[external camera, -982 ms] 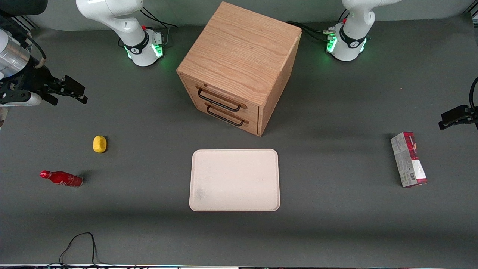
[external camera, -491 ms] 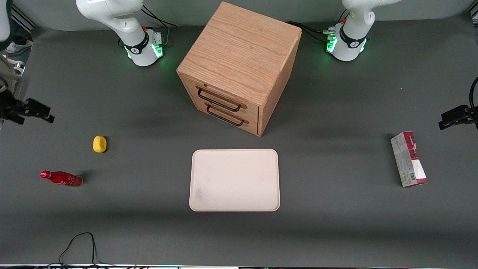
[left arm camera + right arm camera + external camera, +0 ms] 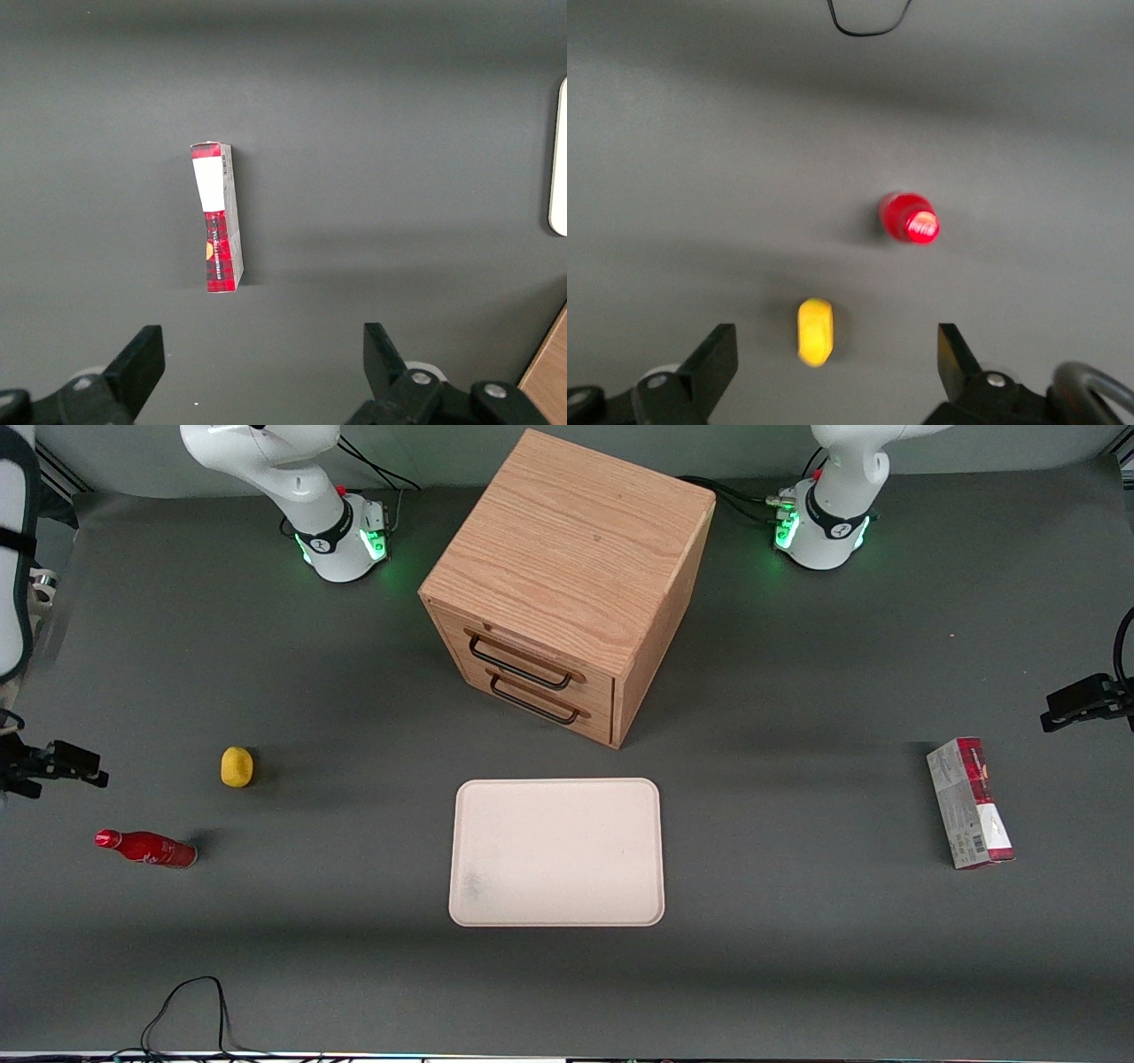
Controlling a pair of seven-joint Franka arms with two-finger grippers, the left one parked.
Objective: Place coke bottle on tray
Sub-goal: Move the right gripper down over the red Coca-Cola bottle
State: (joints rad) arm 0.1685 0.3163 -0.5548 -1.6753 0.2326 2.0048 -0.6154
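The coke bottle [image 3: 146, 849] is small, glossy and red. It stands upright on the grey table toward the working arm's end, and also shows in the right wrist view [image 3: 909, 218]. The cream tray [image 3: 556, 852] lies flat and bare mid-table, in front of the wooden cabinet; its rim also shows in the left wrist view [image 3: 559, 159]. My right gripper [image 3: 62, 766] hangs above the table at the working arm's end, apart from the bottle. In the right wrist view the gripper [image 3: 837, 343] is open and empty, with the bottle seen below it.
A small yellow object [image 3: 236, 767] lies a little farther from the front camera than the bottle, and shows between my fingers [image 3: 815, 331]. A wooden two-drawer cabinet [image 3: 567, 584] stands mid-table. A red-and-white carton [image 3: 970, 802] lies toward the parked arm's end. A black cable [image 3: 190, 1010] loops at the table's front edge.
My right gripper has moved toward the front camera and outward along the working arm's end, coming closer to the bottle. The bottle, tray and other objects have not moved.
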